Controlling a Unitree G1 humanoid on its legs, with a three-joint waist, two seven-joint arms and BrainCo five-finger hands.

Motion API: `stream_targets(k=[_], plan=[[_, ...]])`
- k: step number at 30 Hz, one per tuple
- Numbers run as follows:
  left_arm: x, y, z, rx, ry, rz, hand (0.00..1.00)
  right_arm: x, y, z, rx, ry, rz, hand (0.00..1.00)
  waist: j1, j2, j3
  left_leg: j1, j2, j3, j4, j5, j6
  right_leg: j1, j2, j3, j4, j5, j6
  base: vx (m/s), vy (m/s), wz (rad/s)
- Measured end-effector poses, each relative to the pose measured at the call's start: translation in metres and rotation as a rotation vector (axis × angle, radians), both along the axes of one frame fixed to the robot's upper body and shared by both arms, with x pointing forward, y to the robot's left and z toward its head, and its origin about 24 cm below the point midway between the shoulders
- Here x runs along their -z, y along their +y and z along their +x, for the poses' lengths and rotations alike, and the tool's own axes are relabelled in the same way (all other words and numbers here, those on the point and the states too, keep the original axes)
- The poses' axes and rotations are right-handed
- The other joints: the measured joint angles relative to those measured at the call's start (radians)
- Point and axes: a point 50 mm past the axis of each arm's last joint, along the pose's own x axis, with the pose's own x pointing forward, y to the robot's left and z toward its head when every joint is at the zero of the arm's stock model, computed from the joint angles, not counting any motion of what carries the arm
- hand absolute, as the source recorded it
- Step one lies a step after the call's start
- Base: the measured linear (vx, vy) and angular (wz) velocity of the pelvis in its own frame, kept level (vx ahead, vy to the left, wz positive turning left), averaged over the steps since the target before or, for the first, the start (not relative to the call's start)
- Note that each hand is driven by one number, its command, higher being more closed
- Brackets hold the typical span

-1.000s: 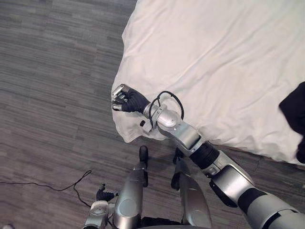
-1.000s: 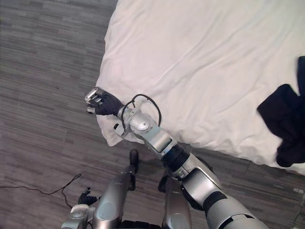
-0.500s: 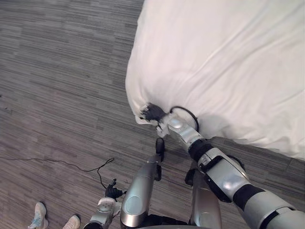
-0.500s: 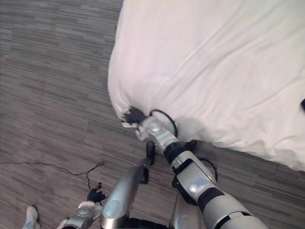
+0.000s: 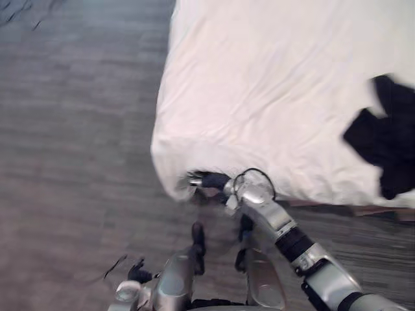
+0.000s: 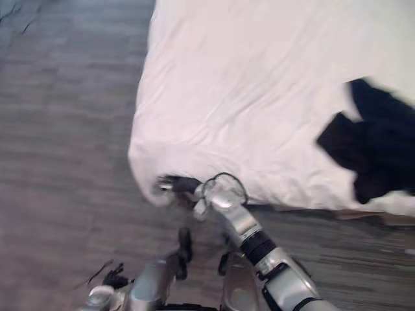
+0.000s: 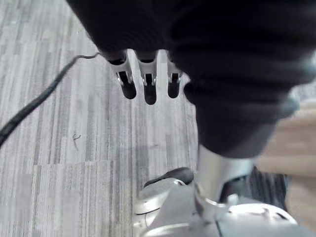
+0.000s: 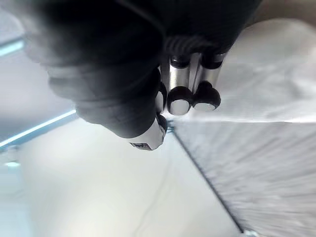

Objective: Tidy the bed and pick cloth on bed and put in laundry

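Near-left corner of the bed [image 5: 170, 152]: my right hand [image 5: 204, 179], low against the hanging white sheet [image 5: 259, 78]. Whether it is clenched on the sheet or released, I cannot tell.

Change noted: a second ago this hand sat lower on the corner's left edge. It has since risen at the corner. The camera has also swung, so I log no movement of the bed itself.

Right side of the bed, on top: dark cloth [image 5: 388, 133], crumpled, well apart from both hands and not picked up.

Low on the near left, over the grey floor [image 5: 71, 129]: left hand [image 7: 146, 84], relaxed and holding nothing.

Judgement: the corner tidy looks nearly finished. The cloth and laundry part is not yet begun, and I see no laundry container.
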Motion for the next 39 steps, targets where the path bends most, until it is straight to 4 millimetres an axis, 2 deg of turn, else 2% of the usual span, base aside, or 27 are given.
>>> stream_targets(k=[3, 7, 11, 13, 17, 20, 21, 22, 23, 24, 27, 29, 31, 32, 34, 35, 36, 37, 38, 39], plan=[[0.0, -0.003, 0.001, -0.006, -0.013, 0.002, 0.0, -0.012, -0.009, 0.008, 0.053, 0.061, 0.138, 1.0, -0.01, 0.005, -0.028, 0.018, 0.005, 0.007, -0.016, 0.0, -0.003, 0.006, 0.009, 0.001, 0.0, 0.001, -0.003, 0.1, -0.01, -0.08], [-0.001, -0.005, 0.004, -0.008, -0.039, -0.012, 0.0, -0.015, -0.019, 0.021, 0.135, 0.104, 0.161, 1.0, -0.014, 0.017, -0.021, 0.017, -0.002, 0.009, -0.015, 0.0, -0.002, 0.003, 0.002, 0.003, 0.0, 0.016, -0.004, 0.0, 0.038, -0.02], [-0.002, -0.017, 0.015, 0.001, -0.086, -0.066, 0.0, -0.022, -0.032, 0.047, 0.221, 0.115, 0.144, 1.0, -0.014, 0.056, 0.026, -0.02, -0.018, -0.005, -0.004, 0.007, 0.012, -0.02, -0.016, 0.012, 0.0, 0.041, 0.008, -0.06, 0.058, 0.13], [-0.003, -0.024, 0.021, -0.015, -0.117, -0.098, 0.0, -0.027, -0.038, 0.052, 0.205, 0.109, 0.156, 1.0, -0.009, 0.076, 0.075, -0.054, -0.024, -0.006, 0.017, 0.001, 0.022, -0.04, -0.025, 0.028, 0.0, 0.045, 0.01, -0.09, 0.052, 0.06], [-0.004, -0.027, 0.028, -0.028, -0.134, -0.123, 0.0, -0.025, -0.042, 0.053, 0.195, 0.112, 0.137, 1.0, -0.017, 0.098, 0.134, -0.1, -0.023, -0.013, 0.04, 0.004, 0.023, -0.075, -0.027, 0.028, 0.0, 0.045, 0.01, -0.04, 0.006, 0.02], [-0.005, -0.03, 0.031, -0.011, -0.134, -0.135, 0.0, -0.009, -0.058, 0.069, 0.295, 0.193, 0.099, 1.0, -0.018, 0.114, 0.154, -0.11, -0.017, -0.024, 0.056, 0.002, 0.02, -0.075, -0.02, 0.028, 0.0, 0.045, 0.01, 0.02, -0.009, 0.04], [-0.007, -0.033, 0.034, 0.014, -0.145, -0.139, 0.0, 0.016, -0.079, 0.084, 0.422, 0.302, 0.068, 1.0, -0.017, 0.125, 0.163, -0.111, -0.016, -0.029, 0.056, 0.002, 0.019, -0.076, -0.019, 0.029, 0.0, 0.045, 0.011, 0.03, 0.005, 0.07], [-0.007, -0.034, 0.035, 0.017, -0.15, -0.142, 0.0, 0.023, -0.086, 0.087, 0.456, 0.333, 0.061, 1.0, -0.017, 0.128, 0.166, -0.111, -0.017, -0.029, 0.055, 0.002, 0.019, -0.076, -0.019, 0.029, 0.0, 0.045, 0.011, 0.03, 0.012, 0.06], [-0.007, -0.035, 0.036, 0.023, -0.153, -0.145, 0.0, 0.04, -0.1, 0.09, 0.517, 0.393, 0.048, 1.0, -0.017, 0.135, 0.17, -0.111, -0.018, -0.028, 0.054, 0.002, 0.019, -0.077, -0.019, 0.03, 0.0, 0.043, 0.014, 0.0, 0.0, 0.0], [-0.007, -0.036, 0.037, 0.027, -0.159, -0.147, 0.0, 0.048, -0.114, 0.088, 0.558, 0.405, 0.058, 1.0, -0.018, 0.137, 0.171, -0.11, -0.019, -0.024, 0.052, 0.002, 0.019, -0.078, -0.019, 0.034, 0.0, 0.041, 0.016, 0.03, 0.021, -0.03], [-0.008, -0.037, 0.038, 0.033, -0.168, -0.147, 0.0, 0.062, -0.132, 0.081, 0.629, 0.42, 0.111, 1.0, -0.02, 0.137, 0.17, -0.092, -0.019, -0.009, 0.043, 0.0, 0.019, -0.07, -0.016, 0.048, 0.0, 0.039, 0.019, 0.05, 0.022, -0.11], [-0.009, -0.038, 0.04, 0.047, -0.183, -0.144, 0.0, 0.075, -0.154, 0.072, 0.717, 0.439, 0.164, 1.0, -0.022, 0.139, 0.169, -0.073, -0.022, -0.003, 0.038, -0.004, 0.019, -0.056, -0.015, 0.056, 0.0, 0.037, 0.022, 0.04, 0.029, -0.1], [-0.009, -0.038, 0.038, 0.067, -0.175, -0.127, 0.0, 0.1, -0.179, 0.054, 0.859, 0.498, 0.244, 1.0, -0.041, 0.134, 0.157, -0.049, -0.021, 0.002, 0.04, -0.016, 0.021, -0.032, -0.014, 0.069, 0.0, 0.031, 0.03, 0.03, 0.043, -0.05], [-0.008, -0.037, 0.036, 0.069, -0.17, -0.122, 0.0, 0.107, -0.182, 0.048, 0.891, 0.521, 0.257, 1.0, -0.047, 0.131, 0.145, -0.045, -0.02, 0.007, 0.04, -0.021, 0.02, -0.03, -0.013, 0.077, 0.0, 0.029, 0.033, 0.04, 0.046, -0.14], [-0.005, -0.034, 0.025, 0.072, -0.141, -0.103, 0.0, 0.141, -0.19, 0.022, 1.025, 0.638, 0.278, 1.0, -0.078, 0.118, 0.096, -0.024, -0.016, 0.032, 0.041, -0.038, 0.021, -0.017, -0.008, 0.105, -0.001, 0.024, 0.039, 0.06, 0.043, -0.26], [-0.005, -0.033, 0.024, 0.071, -0.137, -0.099, 0.0, 0.151, -0.195, 0.014, 1.074, 0.682, 0.278, 1.0, -0.083, 0.115, 0.089, -0.017, -0.015, 0.04, 0.04, -0.043, 0.02, -0.01, -0.006, 0.113, -0.001, 0.023, 0.041, 0.05, 0.055, -0.46], [-0.005, -0.033, 0.023, 0.082, -0.135, -0.091, 0.0, 0.192, -0.217, -0.02, 1.264, 0.888, 0.281, 1.0, -0.089, 0.105, 0.074, 0.008, -0.012, 0.067, 0.038, -0.056, 0.02, 0.003, -0.001, 0.139, -0.001, 0.02, 0.044, 0.03, 0.049, -0.48], [-0.005, -0.033, 0.023, 0.094, -0.132, -0.087, 0.0, 0.212, -0.23, -0.04, 1.359, 1.001, 0.268, 1.0, -0.089, 0.101, 0.066, 0.013, -0.012, 0.08, 0.037, -0.061, 0.019, 0.002, 0.001, 0.15, -0.001, 0.018, 0.046, 0.04, 0.049, -0.6], [-0.005, -0.034, 0.025, 0.108, -0.126, -0.086, 0.0, 0.244, -0.251, -0.084, 1.526, 1.186, 0.237, 1.0, -0.095, 0.1, 0.061, 0.026, -0.013, 0.096, 0.036, -0.067, 0.02, 0.0, 0.002, 0.165, 0.0, 0.015, 0.049, 0.07, 0.035, -0.52], [-0.004, -0.035, 0.026, 0.124, -0.113, -0.083, 0.0, 0.266, -0.266, -0.13, 1.678, 1.337, 0.155, 1.0, -0.107, 0.101, 0.06, 0.044, -0.017, 0.113, 0.029, -0.069, 0.02, 0.001, 0.002, 0.181, 0.0, 0.013, 0.052, 0.07, 0.028, -0.48]])
